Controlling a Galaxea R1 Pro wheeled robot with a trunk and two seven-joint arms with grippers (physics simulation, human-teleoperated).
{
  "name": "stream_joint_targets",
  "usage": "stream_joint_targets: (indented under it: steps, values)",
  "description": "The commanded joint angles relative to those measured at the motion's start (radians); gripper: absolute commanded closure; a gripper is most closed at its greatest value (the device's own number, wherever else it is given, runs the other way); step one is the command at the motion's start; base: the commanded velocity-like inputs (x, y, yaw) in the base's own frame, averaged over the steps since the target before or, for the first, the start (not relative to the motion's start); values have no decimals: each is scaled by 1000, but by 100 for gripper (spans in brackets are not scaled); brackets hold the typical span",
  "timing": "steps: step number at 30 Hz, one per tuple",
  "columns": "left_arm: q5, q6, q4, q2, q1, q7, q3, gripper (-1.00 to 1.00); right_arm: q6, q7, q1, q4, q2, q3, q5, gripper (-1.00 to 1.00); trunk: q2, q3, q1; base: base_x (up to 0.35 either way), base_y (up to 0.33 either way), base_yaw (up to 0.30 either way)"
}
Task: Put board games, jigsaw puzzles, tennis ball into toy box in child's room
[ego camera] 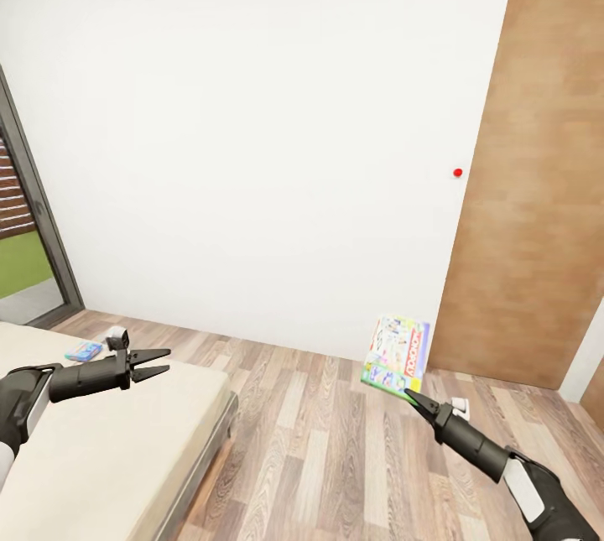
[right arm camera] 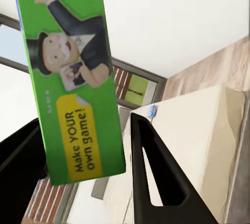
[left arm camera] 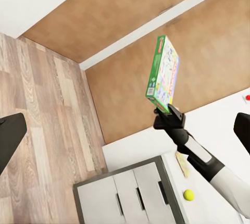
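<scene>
One game box in hand: green-edged Monopoly (ego camera: 398,356) pinched by its lower edge in the right gripper (ego camera: 413,395), held upright over the wood floor (ego camera: 319,440), long axis rising away from the jaws. Left gripper (ego camera: 158,361) spread open and empty above the bed (ego camera: 109,440), so nearer to the small blue game (ego camera: 83,350) lying just beyond it on the beige cover

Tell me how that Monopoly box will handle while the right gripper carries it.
The Monopoly box looks stiff: it stands upright above the right gripper without sagging. Held by one low edge only, it may well pivot or swing as the arm moves. Its glossy printed face could be slippery, so a firm pinch seems wise.
</scene>
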Motion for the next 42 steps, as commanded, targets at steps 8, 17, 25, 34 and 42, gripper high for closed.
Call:
stream_joint_targets:
  steps: [8, 17, 25, 34, 42]
  values:
    - [-5, 10, 0, -1, 0, -6, -3, -100, 24, -31, -1, -52, -1, 2, 1, 100, -1, 0, 0, 0, 0, 0]
    - [-5, 10, 0, 0, 0, -6, -15, -100, 106, -33, -4, -229, 1, 2, -7, 100, -1, 0, 0, 0, 0, -4]
    - [-5, 10, 0, 0, 0, -6, -18, -100, 151, -33, 2, -278, 2, -1, -14, 100, -1, 0, 0, 0, 0, -187]
    - [-5, 12, 0, 0, 0, -6, -18, -100, 156, -33, 3, -279, 0, -3, -15, 100, -1, 0, 0, -139, 0, -274]
    - [-6, 16, 0, 1, 0, -6, -18, -100, 157, -33, 3, -274, -1, -4, -17, 100, -1, 0, 0, -40, 0, -279]
